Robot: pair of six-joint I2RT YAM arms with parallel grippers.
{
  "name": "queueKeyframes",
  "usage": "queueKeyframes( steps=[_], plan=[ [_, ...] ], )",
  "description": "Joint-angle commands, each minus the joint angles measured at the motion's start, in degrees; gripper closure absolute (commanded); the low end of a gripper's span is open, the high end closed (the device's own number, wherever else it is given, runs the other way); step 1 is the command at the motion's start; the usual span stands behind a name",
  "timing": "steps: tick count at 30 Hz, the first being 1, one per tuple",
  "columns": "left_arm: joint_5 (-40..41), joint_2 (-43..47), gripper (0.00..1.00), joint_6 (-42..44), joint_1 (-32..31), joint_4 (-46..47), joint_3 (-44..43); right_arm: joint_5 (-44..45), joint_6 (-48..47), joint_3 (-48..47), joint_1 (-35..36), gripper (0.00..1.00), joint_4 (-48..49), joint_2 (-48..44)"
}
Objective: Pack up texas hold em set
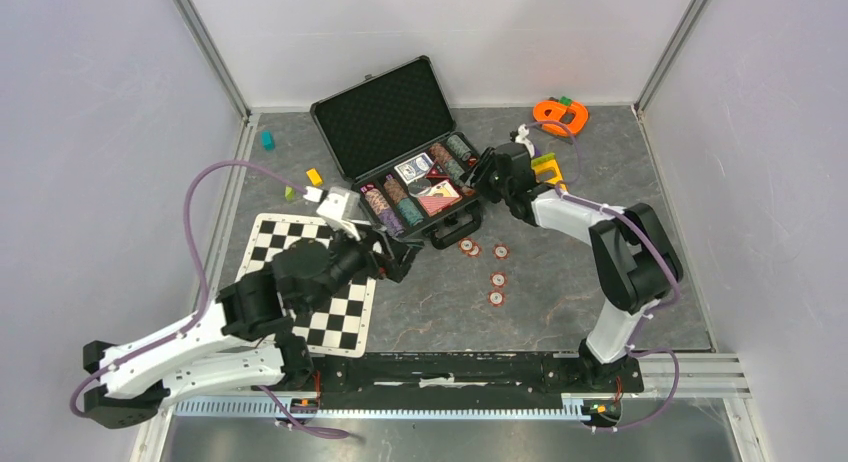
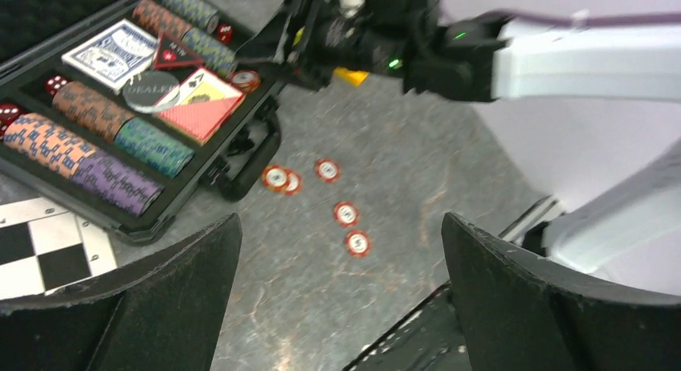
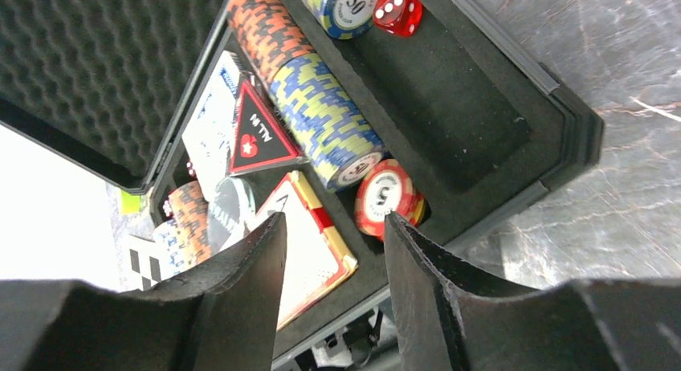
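At 12 o'clock on the table (image 1: pixel 560 312) the briefcase (image 1: pixel 385 122) lies open, lid up, its handle edge facing open tabletop. Right gripper (image 1: pixel 485 174) hangs over the briefcase's 3 o'clock rim, fingers slightly apart, empty; left gripper (image 1: pixel 400 262) sits at its 7 o'clock corner, fingers wide apart. Five chips (image 1: pixel 497 278) lie loose at 5 o'clock, two touching.

A robotics lab test cell: plain pale panel walls (image 1: pixel 100 102) framed by silver aluminium corner posts (image 1: pixel 207 47) enclose a grey marbled worktop (image 1: pixel 560 302), with white-and-black robot arms (image 1: pixel 190 347) bolted to a slotted metal rail (image 1: pixel 400 409) (purple cables (image 1: pixel 195 212) looping loose).
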State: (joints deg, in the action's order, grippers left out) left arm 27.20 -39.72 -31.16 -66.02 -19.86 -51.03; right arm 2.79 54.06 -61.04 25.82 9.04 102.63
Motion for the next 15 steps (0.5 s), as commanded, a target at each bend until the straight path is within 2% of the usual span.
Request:
queueKeyframes(
  steps=[1, 6, 15],
  plan=[
    [2.66, -2.89, 0.00, 5.36, -0.09, 0.58, 0.84, 3.02, -2.72, 2.45, 0.10, 0.46, -2.18, -8.28],
    [2.73, -7.77, 0.00, 8.44, -0.06, 1.08, 0.92, 4.21, -6.07, 9.04, 0.02, 0.47, -4.03, -16.60],
    [3.47, -19.66, 0.00, 12.61, 0.37, 3.22, 0.14, 3.34, -21.54, 20.96, -0.13, 0.49, -8.80, -33.02]
  ],
)
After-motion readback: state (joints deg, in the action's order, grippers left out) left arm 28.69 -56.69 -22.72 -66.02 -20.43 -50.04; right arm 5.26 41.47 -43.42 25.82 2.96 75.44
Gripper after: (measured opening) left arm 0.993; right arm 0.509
